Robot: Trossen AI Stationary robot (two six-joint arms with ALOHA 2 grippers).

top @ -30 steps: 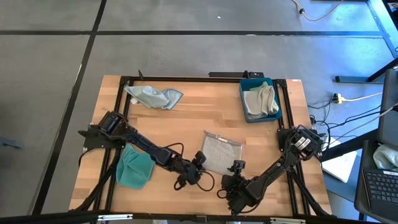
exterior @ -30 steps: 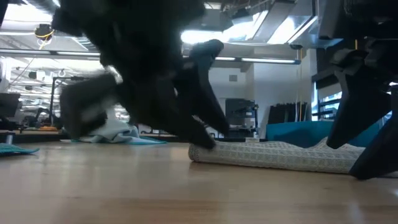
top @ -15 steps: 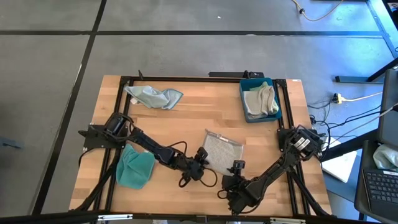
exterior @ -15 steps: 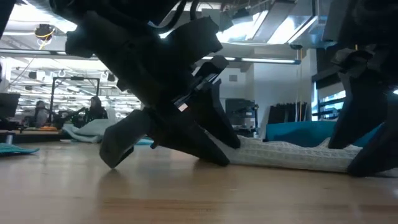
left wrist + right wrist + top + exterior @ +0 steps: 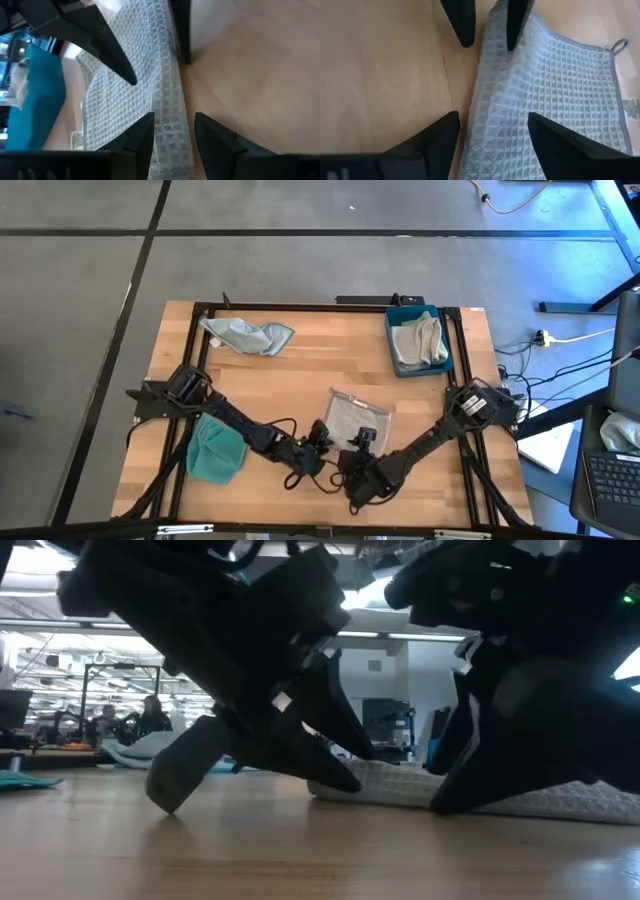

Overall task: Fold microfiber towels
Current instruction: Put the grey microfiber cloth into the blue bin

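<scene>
A folded light grey waffle towel [image 5: 358,418] lies flat on the table's middle. My left gripper [image 5: 172,142] is open at the towel's near left corner. The thick folded edge [image 5: 167,90] runs between its fingers. My right gripper [image 5: 492,145] is open too, a little farther right on the same near edge. Its fingers stand on either side of the folded edge [image 5: 487,90]. The two grippers point at each other along that edge. In the low view both dark grippers [image 5: 300,740] [image 5: 500,730] stand low at the towel [image 5: 400,785]. My left gripper has one finger [image 5: 137,142] over the towel's top and the other [image 5: 217,145] over bare wood beside the folded edge; whether either touches the cloth, I cannot tell. My right gripper stands likewise, one finger [image 5: 560,145] over the towel and one [image 5: 432,145] over wood; touching or apart, I cannot tell.
A crumpled teal towel [image 5: 215,450] lies near the left edge under my left arm. A pale blue towel [image 5: 247,336] lies bunched at the far left. A blue tray [image 5: 393,345] at the far right holds pale green towels [image 5: 418,340]. People sit in the room beyond the table.
My right gripper has gone toward the table's left and down, onto the grey towel's near edge, close to my left gripper. My left gripper has stayed at the towel's near left corner and has turned at the wrist and tipped lower. The towel lies as before.
</scene>
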